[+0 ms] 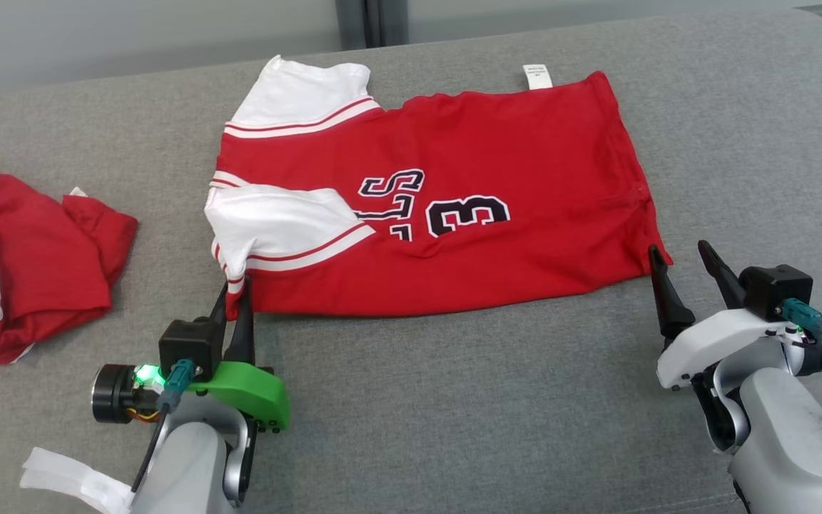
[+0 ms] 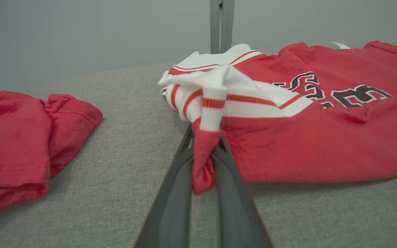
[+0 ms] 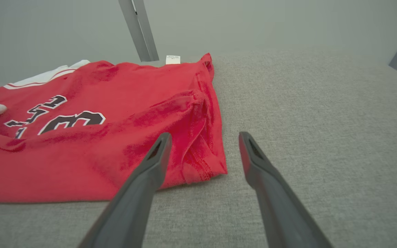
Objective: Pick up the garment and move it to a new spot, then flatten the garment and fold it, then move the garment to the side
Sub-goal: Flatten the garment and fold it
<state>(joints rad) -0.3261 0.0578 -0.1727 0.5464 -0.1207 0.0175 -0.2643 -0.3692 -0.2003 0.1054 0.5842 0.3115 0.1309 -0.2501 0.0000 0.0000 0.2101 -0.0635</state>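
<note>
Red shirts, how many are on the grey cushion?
2. One red and white jersey lies spread in the middle, its near-left corner pinched by the left gripper. A second red garment sits crumpled at the left edge, partly out of frame.

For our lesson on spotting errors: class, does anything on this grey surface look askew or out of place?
The near sleeve of the jersey is bunched and skewed where the left gripper pinches it. A second red garment lies crumpled at the left.
</note>
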